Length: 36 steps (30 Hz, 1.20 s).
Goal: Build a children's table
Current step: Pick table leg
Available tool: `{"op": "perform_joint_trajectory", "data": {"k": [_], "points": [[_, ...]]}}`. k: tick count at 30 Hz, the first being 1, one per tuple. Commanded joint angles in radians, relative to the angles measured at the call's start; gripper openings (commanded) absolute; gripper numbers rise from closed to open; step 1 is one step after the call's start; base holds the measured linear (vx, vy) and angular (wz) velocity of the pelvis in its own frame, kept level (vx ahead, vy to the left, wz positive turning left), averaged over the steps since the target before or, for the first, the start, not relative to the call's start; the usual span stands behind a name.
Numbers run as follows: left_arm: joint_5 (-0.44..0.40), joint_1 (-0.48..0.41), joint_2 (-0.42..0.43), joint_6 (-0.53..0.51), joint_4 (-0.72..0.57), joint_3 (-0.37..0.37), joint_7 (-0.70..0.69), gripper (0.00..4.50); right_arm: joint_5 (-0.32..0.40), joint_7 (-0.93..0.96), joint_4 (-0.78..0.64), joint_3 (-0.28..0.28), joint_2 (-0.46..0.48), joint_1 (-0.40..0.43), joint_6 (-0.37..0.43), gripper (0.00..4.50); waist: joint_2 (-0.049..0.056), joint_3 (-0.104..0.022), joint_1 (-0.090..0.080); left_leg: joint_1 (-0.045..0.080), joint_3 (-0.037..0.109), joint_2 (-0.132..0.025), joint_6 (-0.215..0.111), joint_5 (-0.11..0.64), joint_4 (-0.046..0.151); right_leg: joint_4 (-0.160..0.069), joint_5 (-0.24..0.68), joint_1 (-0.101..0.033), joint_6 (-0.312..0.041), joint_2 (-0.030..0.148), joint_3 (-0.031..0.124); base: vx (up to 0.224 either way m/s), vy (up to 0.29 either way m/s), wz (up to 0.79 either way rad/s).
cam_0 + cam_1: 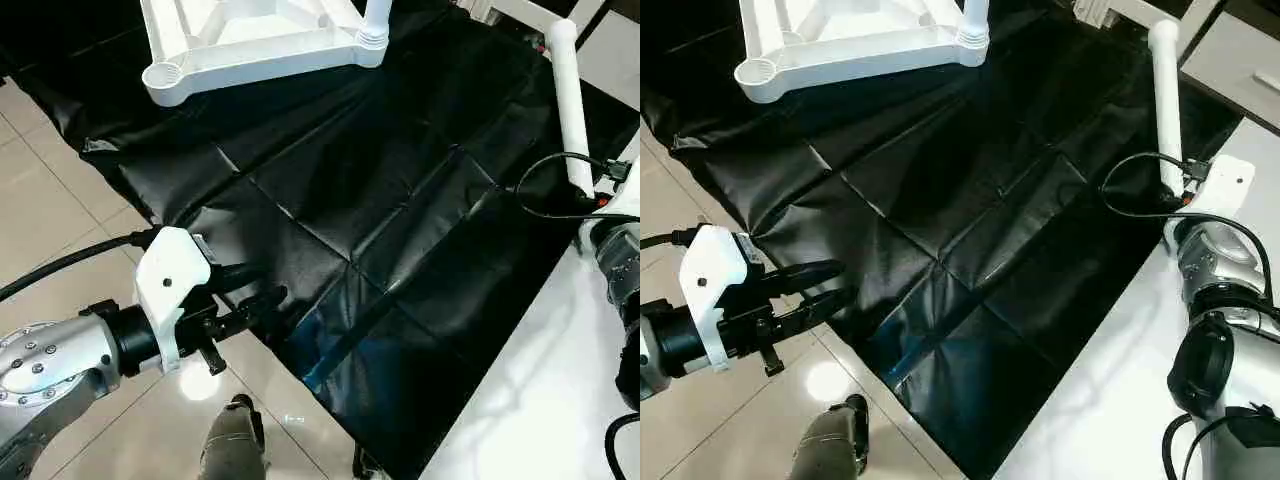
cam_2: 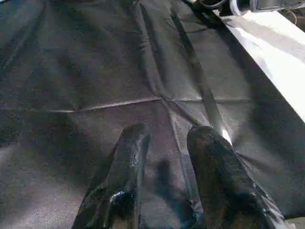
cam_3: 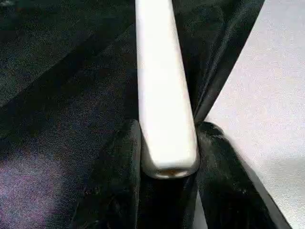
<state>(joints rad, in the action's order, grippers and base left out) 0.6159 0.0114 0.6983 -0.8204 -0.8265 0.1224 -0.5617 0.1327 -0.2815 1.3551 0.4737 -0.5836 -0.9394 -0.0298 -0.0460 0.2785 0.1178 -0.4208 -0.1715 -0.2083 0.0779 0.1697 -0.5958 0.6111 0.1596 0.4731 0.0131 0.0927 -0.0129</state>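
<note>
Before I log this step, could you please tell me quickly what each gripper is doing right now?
Left gripper: open, holding nothing, above the black sheet.
Right gripper: fingers closed on a white table leg.

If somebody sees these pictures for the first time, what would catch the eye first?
Probably the white tabletop lying upside down at the far edge of the black sheet, with one leg already standing in a corner socket. Next, the right gripper clamped on a loose white leg at the sheet's right side.
</note>
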Motion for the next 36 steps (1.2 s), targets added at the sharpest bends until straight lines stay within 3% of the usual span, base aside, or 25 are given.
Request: {"op": "perform_joint_trajectory", "data": {"k": [1, 11, 15, 18, 19, 28, 33, 36], "points": [[0.004, -0.004, 0.006, 0.004, -0.017, -0.005, -0.002, 1.72, -0.003, -0.004, 0.002, 0.005, -0.008, 0.025, -0.003, 1.2, -0.003, -0.087, 0.007, 0.027, -0.016, 0.012, -0.111, 0.016, 0.055, -0.034, 0.011, -0.071, -0.319, 0.01, 0.011, 0.0, 0.0, 0.0], [-0.036, 0.044, -0.024, 0.052, 0.043, -0.058, 0.006, 1.72, 0.014, -0.042, -0.006, 0.017, -0.032, 0.041, -0.036, 1.19, -0.006, -0.106, 0.002, 0.026, -0.019, 0.012, -0.133, -0.029, 0.045, -0.023, -0.031, -0.075, -0.332, 0.008, 0.011, 0.0, 0.0, 0.0], [-0.055, 0.063, -0.036, 0.08, 0.072, -0.087, -0.002, 1.72, 0.008, -0.048, -0.008, 0.012, -0.043, 0.058, -0.048, 1.19, 0.001, -0.117, 0.002, 0.026, -0.02, 0.012, -0.132, -0.025, 0.04, -0.019, -0.037, -0.078, -0.343, 0.009, 0.011, 0.0, 0.0, 0.0], [-0.06, 0.072, -0.041, 0.091, 0.085, -0.098, -0.004, 1.72, 0.016, -0.046, -0.009, 0.02, -0.05, 0.061, -0.054, 1.19, 0.0, -0.116, 0.003, 0.025, -0.02, 0.011, -0.124, 0.009, 0.04, -0.021, 0.004, -0.076, -0.343, 0.011, 0.011, 0.0, 0.0, 0.0], [-0.066, 0.081, -0.048, 0.098, 0.095, -0.111, -0.005, 1.72, 0.02, -0.058, -0.011, 0.022, -0.058, 0.061, -0.06, 1.19, 0.008, -0.119, 0.004, 0.026, -0.019, 0.01, -0.116, 0.027, 0.04, -0.021, 0.024, -0.076, -0.343, 0.013, 0.012, 0.0, 0.0, 0.0], [-0.079, 0.081, -0.055, 0.121, 0.103, -0.125, -0.004, 1.72, 0.048, -0.09, -0.015, 0.046, -0.088, 0.067, -0.081, 1.19, -0.003, -0.122, 0.002, 0.021, -0.017, 0.012, -0.097, 0.065, 0.04, -0.023, 0.075, -0.077, -0.317, 0.014, 0.012, 0.0, 0.0, 0.0], [-0.086, 0.079, -0.071, 0.13, 0.109, -0.119, 0.014, 1.72, 0.106, -0.198, -0.027, 0.084, -0.093, 0.069, -0.085, 1.18, -0.017, -0.132, -0.003, 0.02, -0.019, 0.011, -0.116, 0.044, 0.035, -0.018, 0.054, -0.079, -0.315, 0.013, 0.012, 0.0, 0.0, 0.0], [-0.103, 0.083, -0.089, 0.136, 0.126, -0.116, 0.042, 1.72, 0.15, -0.309, -0.045, 0.107, -0.087, 0.08, -0.088, 1.18, -0.017, -0.136, -0.005, 0.018, -0.019, 0.008, -0.141, 0.029, 0.031, -0.014, 0.028, -0.081, -0.327, 0.012, 0.012, 0.0, 0.0, 0.0]]}}
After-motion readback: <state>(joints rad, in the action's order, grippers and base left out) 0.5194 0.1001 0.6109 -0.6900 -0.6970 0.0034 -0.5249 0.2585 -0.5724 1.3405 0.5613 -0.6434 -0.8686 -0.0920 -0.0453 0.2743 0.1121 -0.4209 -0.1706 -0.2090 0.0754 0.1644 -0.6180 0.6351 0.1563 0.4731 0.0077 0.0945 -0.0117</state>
